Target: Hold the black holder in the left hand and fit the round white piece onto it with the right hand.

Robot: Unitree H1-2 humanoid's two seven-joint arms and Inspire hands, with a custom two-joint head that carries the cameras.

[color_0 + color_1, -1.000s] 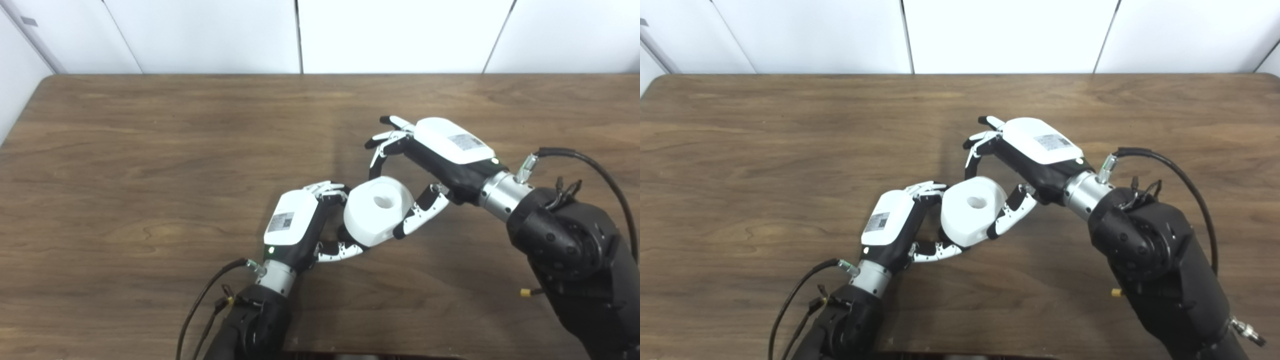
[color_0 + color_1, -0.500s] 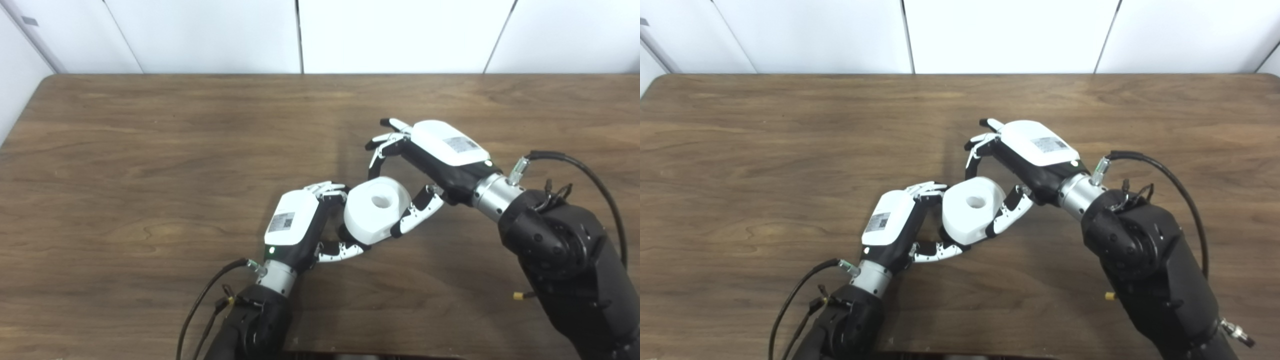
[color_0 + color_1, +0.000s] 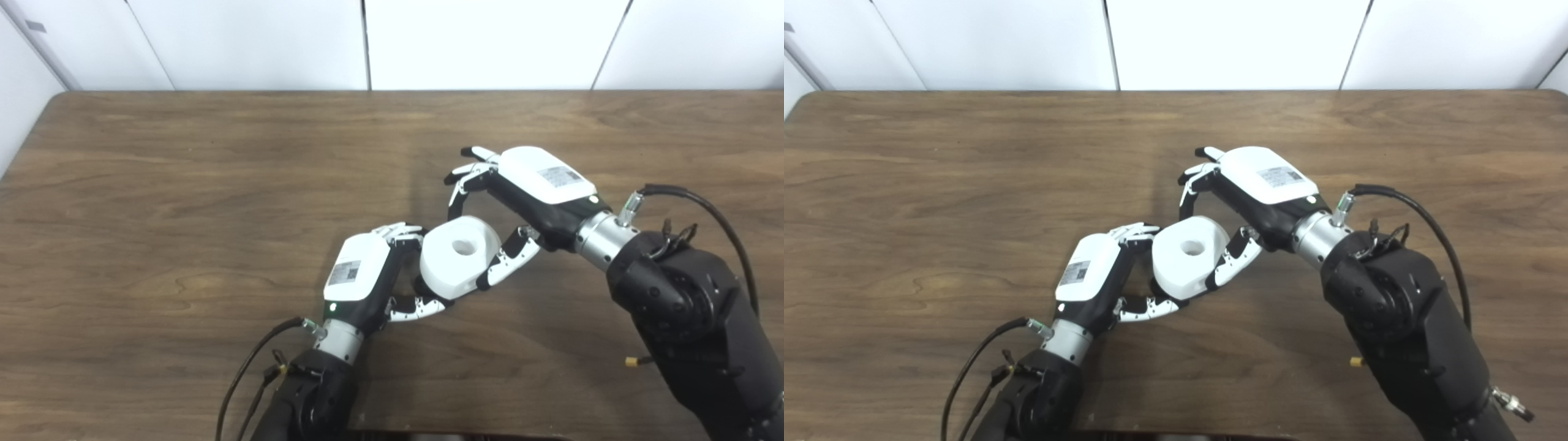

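Right hand [image 3: 520, 196] grips the white piece [image 3: 456, 257]; left hand [image 3: 367, 275] curls beneath, its grasp hidden; wooden table [image 3: 184, 184].

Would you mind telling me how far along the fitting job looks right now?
Picking up looks done: the left hand grips the mostly hidden black holder, and the right hand holds the round white piece with a centre hole against it. Whether it is fully seated cannot be seen. Left: pressing home and letting go.

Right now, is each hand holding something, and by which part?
The right hand grips the round white piece by its curved side. The left hand is closed beneath it; the black holder is mostly hidden.
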